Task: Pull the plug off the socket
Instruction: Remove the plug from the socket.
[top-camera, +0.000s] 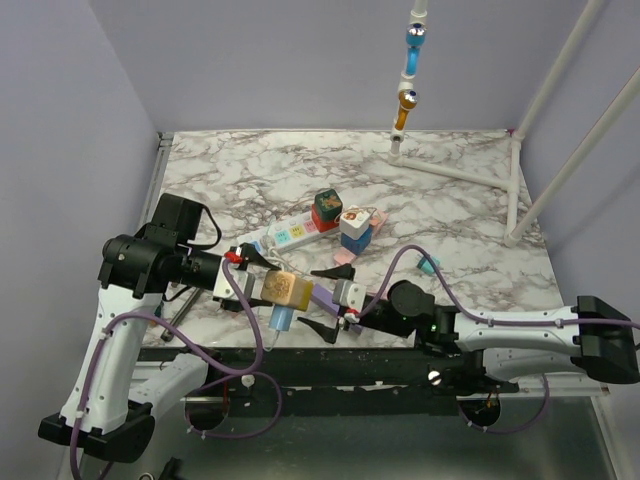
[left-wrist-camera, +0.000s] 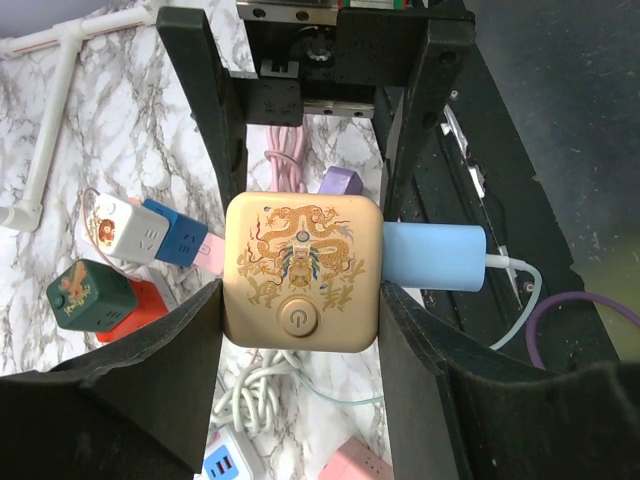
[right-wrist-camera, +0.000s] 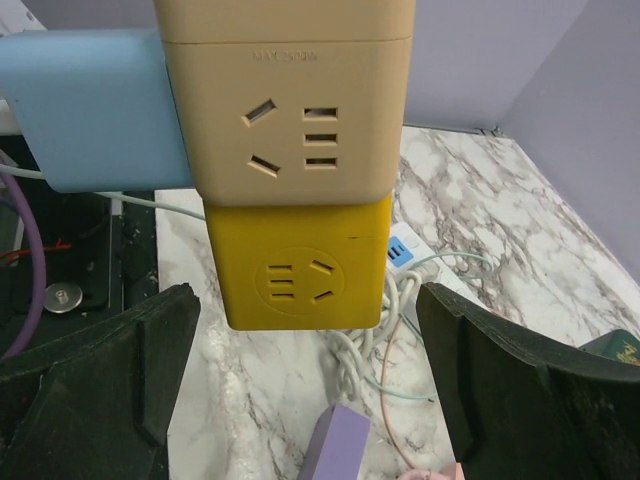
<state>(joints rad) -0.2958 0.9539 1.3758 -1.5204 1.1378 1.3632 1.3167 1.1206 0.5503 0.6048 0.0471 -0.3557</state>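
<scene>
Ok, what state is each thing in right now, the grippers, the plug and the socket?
left gripper, shut on the gold socket cube
gold socket cube, lifted clear of the table
blue plug, seated in the cube's side, not yet pulled
right gripper, open, one jaw either side of the cube

**Held stack, near edge:** the left gripper (left-wrist-camera: 302, 300) is clamping the tan socket cube (left-wrist-camera: 302, 270), its fingers taking up two flanks. The blue plug (right-wrist-camera: 95, 105) is projecting from one side, blocking that face.

**Yellow block (right-wrist-camera: 300, 260), joined to the cube:** a gap is showing on each side between it and the right gripper (right-wrist-camera: 308, 295), whose jaws are standing wide, touching nothing.

**Below:** the white cable coil (right-wrist-camera: 372, 345) and purple plug (right-wrist-camera: 335, 445) are cluttering the surface.

**Beyond:** the power strip (top-camera: 290, 235) and cube cluster (top-camera: 345, 222) are barring the middle.

**Back right:** the white pipe frame (top-camera: 515, 170) is fencing the corner.

**Far left:** the marble tabletop (top-camera: 240, 175) is lying bare.
</scene>
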